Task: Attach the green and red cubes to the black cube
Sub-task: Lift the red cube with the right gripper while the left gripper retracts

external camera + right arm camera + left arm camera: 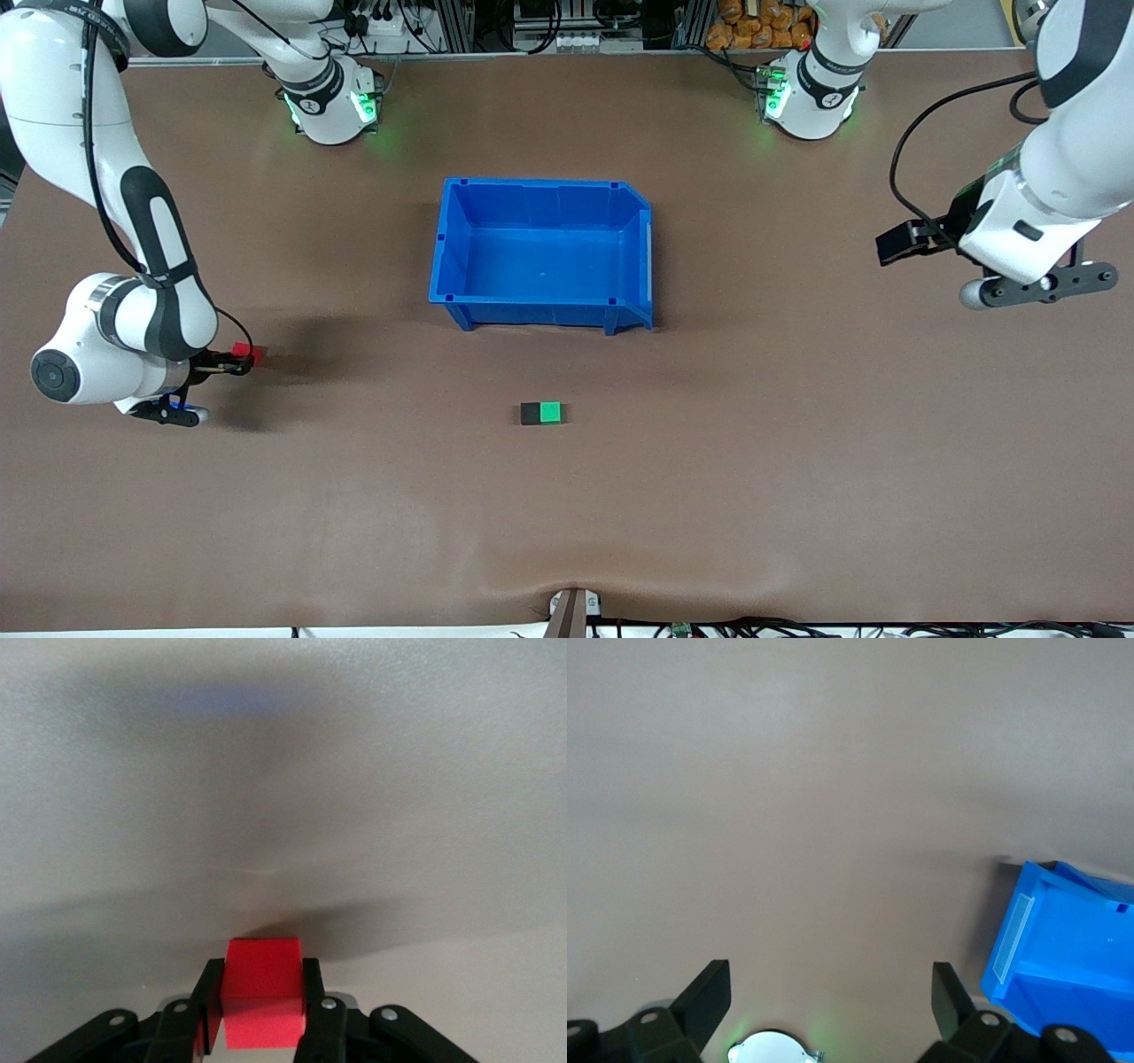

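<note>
The black cube (531,413) and the green cube (551,412) sit joined side by side on the mat, nearer to the front camera than the blue bin. The red cube (244,355) (263,990) is clamped between the fingers of my right gripper (237,359) (260,1001), which is shut on it low over the mat at the right arm's end of the table. My left gripper (897,245) (831,992) hangs open and empty over the mat at the left arm's end, apart from all cubes.
An empty blue bin (454,266) (1059,943) stands in the middle of the table, farther from the front camera than the joined cubes. Both arm bases stand along the table's robot edge. Brown mat surrounds the cubes.
</note>
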Robot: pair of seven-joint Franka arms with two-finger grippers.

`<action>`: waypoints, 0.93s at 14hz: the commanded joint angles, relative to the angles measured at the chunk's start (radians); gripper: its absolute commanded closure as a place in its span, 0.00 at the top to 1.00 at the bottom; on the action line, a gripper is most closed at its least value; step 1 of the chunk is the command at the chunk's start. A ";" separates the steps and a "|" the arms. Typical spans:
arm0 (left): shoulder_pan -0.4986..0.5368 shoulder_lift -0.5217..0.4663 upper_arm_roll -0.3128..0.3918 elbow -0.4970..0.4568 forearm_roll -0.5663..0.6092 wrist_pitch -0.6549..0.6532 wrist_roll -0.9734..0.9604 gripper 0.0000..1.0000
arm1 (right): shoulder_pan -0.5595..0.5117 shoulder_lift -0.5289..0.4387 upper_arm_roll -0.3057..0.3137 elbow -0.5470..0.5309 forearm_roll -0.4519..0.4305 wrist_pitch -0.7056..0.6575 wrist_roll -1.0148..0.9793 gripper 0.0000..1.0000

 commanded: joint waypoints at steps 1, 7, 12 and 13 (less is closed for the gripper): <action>0.014 -0.061 0.006 -0.009 0.005 -0.004 0.027 1.00 | -0.006 -0.008 0.014 0.010 0.021 -0.008 0.100 0.00; 0.011 -0.214 0.012 -0.213 0.002 0.057 0.030 1.00 | -0.002 -0.011 0.014 0.051 0.046 -0.070 0.264 0.00; 0.003 -0.258 0.115 -0.256 -0.055 0.054 0.114 1.00 | 0.010 -0.016 0.017 0.073 0.073 -0.122 0.403 0.00; 0.008 -0.254 0.117 -0.250 -0.055 0.051 0.116 1.00 | 0.014 -0.016 0.022 0.074 0.083 -0.122 0.439 0.00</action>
